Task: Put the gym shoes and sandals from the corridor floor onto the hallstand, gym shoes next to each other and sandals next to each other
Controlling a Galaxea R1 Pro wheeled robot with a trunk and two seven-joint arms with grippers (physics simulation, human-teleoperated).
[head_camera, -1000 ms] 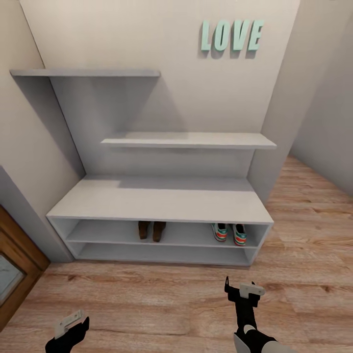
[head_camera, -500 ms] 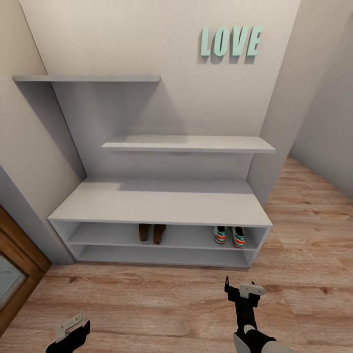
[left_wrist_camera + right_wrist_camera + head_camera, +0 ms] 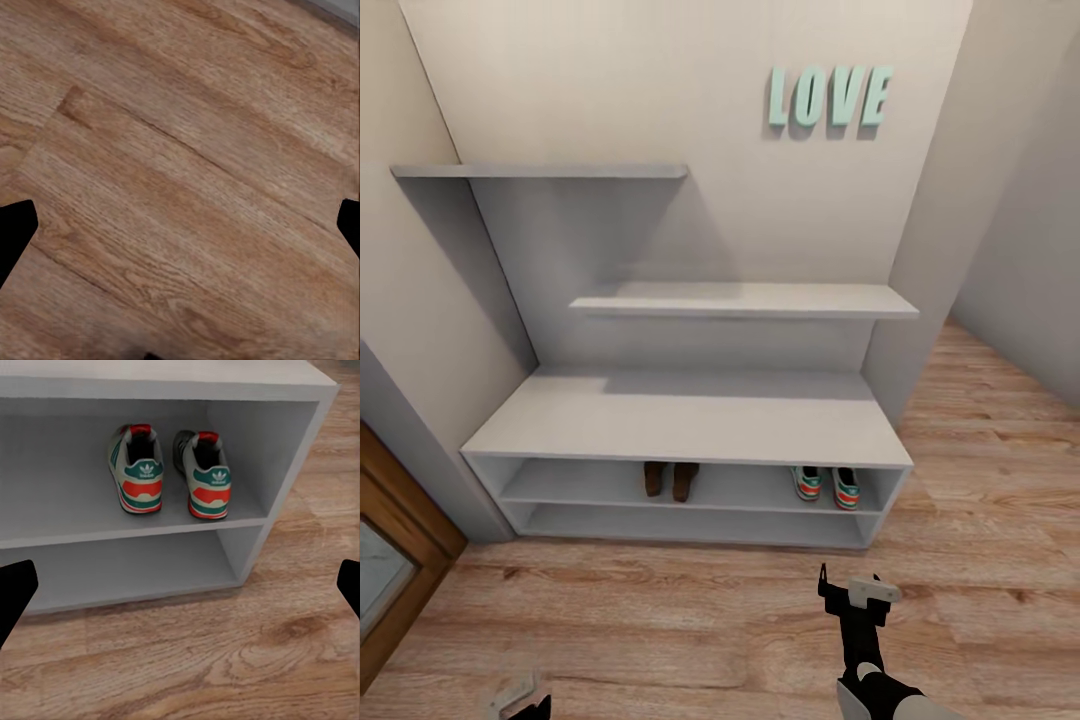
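Head view confirms that I have all four items of footwear on the hallstand (image 3: pixel 690 420): the two sandals (image 3: pixel 668 479) stand side by side near the middle of the upper open tier, and the two gym shoes (image 3: pixel 828 484) stand side by side toward the right end of the same tier, well apart from the sandals. In the right wrist view, the gym shoes (image 3: pixel 171 474) sit heels outward, close beside each other, fully on the shelf board and clear of the corridor floor (image 3: pixel 225 660). I see no shoe on the visible floor (image 3: pixel 710 620). I judge both placement and pairing requirements met; what remains, at most, is to back away and end the run. The right gripper (image 3: pixel 857 592) hovers over bare floor in front of the rack, jaws spread and holding nothing. The left gripper (image 3: pixel 518 695) sits at the near edge over bare planks; its fingers appear at opposite edges of the left wrist view, parted and empty.
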